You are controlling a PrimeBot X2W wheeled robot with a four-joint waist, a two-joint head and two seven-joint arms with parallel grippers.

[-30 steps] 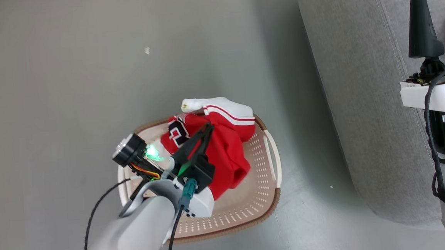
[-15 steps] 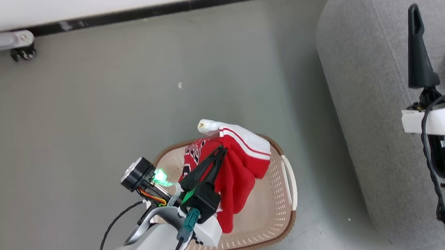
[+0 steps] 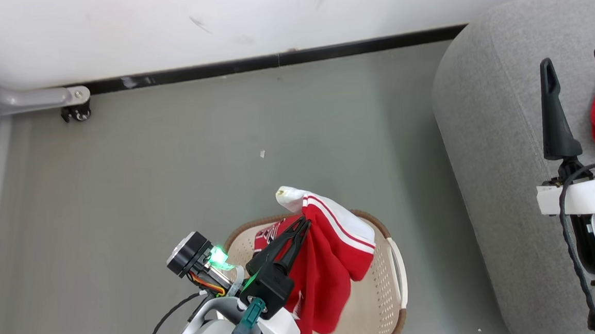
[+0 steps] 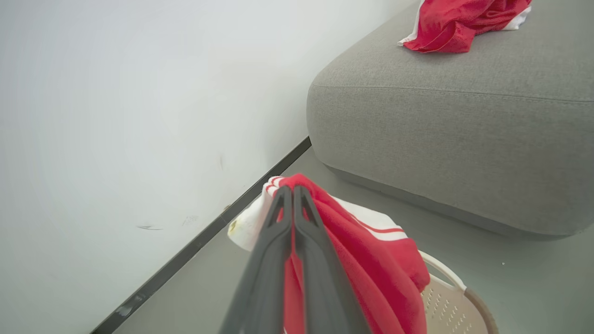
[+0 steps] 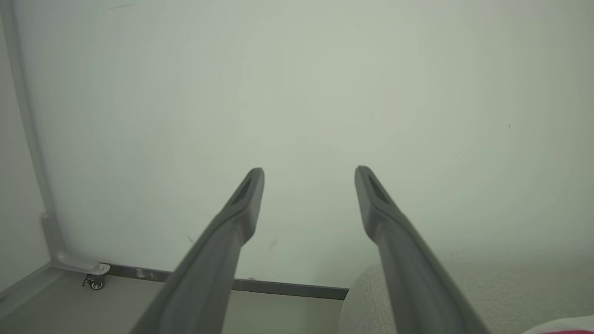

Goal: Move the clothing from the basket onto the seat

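The fingers [image 3: 287, 241] of the left gripper [image 3: 305, 223] are clenched tight on a fold of the clothing [image 3: 329, 268], a red garment with a white, striped sleeve. In the left wrist view the two fingers [image 4: 278, 232] lie pressed together with red cloth pinched at their tips. The garment hangs from that grip down over the basket [image 3: 397, 264], which stands on the floor [image 3: 173, 169] just beside the seat [image 3: 499, 175]. Its white sleeve juts past the basket's far rim, toward the wall [image 3: 216, 17]. I cannot tell whether the garment's lower end touches the inside of the basket.

The right gripper [image 3: 574, 59] is over the seat, near its rounded end, and its fingers [image 3: 555, 120] are spread wide with nothing between them. In the right wrist view these fingers [image 5: 222, 241] point toward the wall.

A second red garment [image 4: 455, 23] lies crumpled on the seat's top, well in from the front edge, and in the head view just beyond the right gripper. A small caster [image 3: 77, 113] sits on the floor at the foot of the wall, near the left corner.
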